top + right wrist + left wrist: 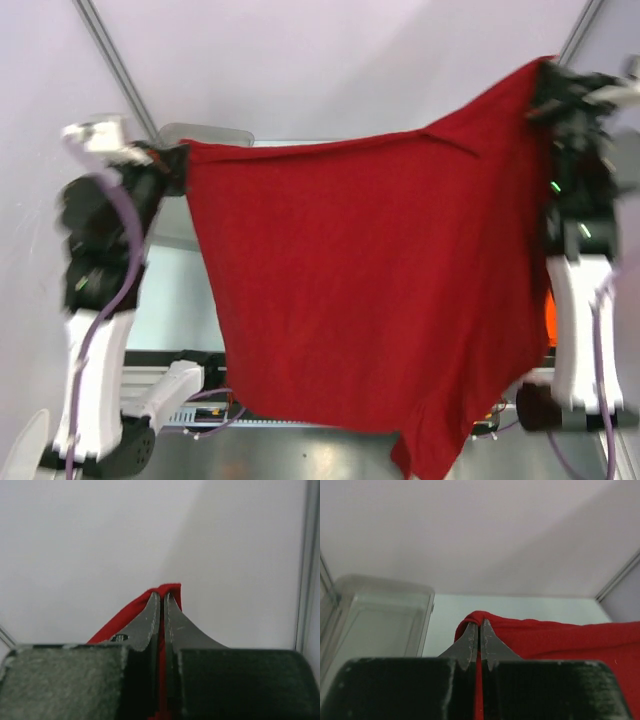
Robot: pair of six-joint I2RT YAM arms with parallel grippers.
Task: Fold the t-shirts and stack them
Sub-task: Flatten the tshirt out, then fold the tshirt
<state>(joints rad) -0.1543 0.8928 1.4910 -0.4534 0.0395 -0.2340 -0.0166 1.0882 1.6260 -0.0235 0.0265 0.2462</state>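
Observation:
A dark red t-shirt [370, 280] hangs spread in the air between both arms, its lower edge dangling near the arm bases. My left gripper [183, 160] is shut on its left upper corner; in the left wrist view the gripper [480, 625] pinches a red fold [545, 635]. My right gripper [545, 85] is shut on the right upper corner, held higher than the left; in the right wrist view the gripper [162, 597] has the red cloth edge [120, 622] squeezed between the jaws. A sliver of bright orange [549, 315] shows behind the right arm.
A translucent grey plastic tub [375, 615] stands on the table at the far left, its rim [205, 130] peeking above the shirt in the top view. Metal frame posts [110, 60] rise at the back corners. The hanging shirt hides most of the table.

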